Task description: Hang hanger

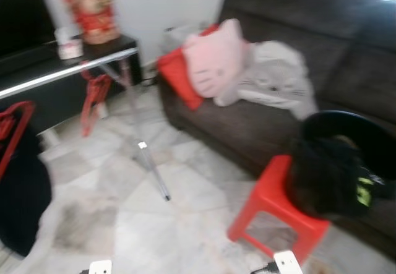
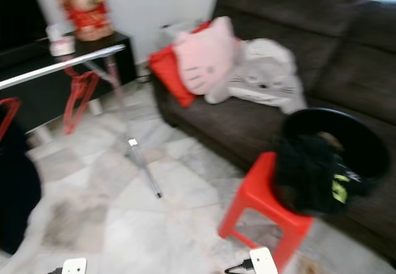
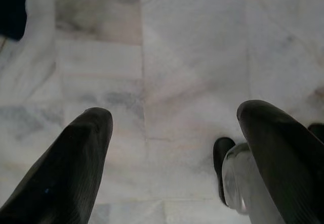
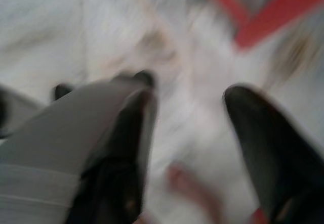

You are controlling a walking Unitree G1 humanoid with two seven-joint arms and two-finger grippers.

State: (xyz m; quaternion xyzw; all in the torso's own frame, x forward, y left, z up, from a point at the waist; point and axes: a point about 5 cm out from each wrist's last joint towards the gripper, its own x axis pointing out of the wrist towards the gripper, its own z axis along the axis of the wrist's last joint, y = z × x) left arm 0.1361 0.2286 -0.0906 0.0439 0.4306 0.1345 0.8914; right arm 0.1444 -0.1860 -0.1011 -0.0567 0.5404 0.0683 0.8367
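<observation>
Head views are blurred. A silver rail point(image 1: 68, 72) runs across the upper left of the frame, w/ a slanted metal leg going down to the marble floor point(image 1: 154, 224) near centre. A red hanger point(image 1: 93, 98) hangs from the rail, upper left, just below the bar. A 2nd red hanger point(image 1: 15, 125) sits at the left edge on top of a black garment point(image 1: 21, 193) that drops toward the lower left corner.

Upper left bg: dark cabinet point(image 1: 114, 45) w/ a red-and-gold figurine point(image 1: 93, 8) and a small white container point(image 1: 68, 48) on top. A dark brown sofa point(image 1: 260, 125) fills the upper right; on it a red cushion point(image 1: 176, 76), a pink cat-face pillow point(image 1: 213, 57) and a grey-white plush point(image 1: 278, 79), all touching in a row. Lower right: red plastic stool point(image 1: 275, 209) just in front of the sofa, carrying a black basket point(image 1: 346, 156) w/ dark clothes.

Left gripper point(image 3: 174, 148) in the left wrist view: fingers point(image 3: 71, 168) spread wide, nothing between them, marble floor beyond. Right gripper point(image 4: 190, 133) in the right wrist view: very blurred, fingers apart, empty, floor and part of the red stool beyond.
</observation>
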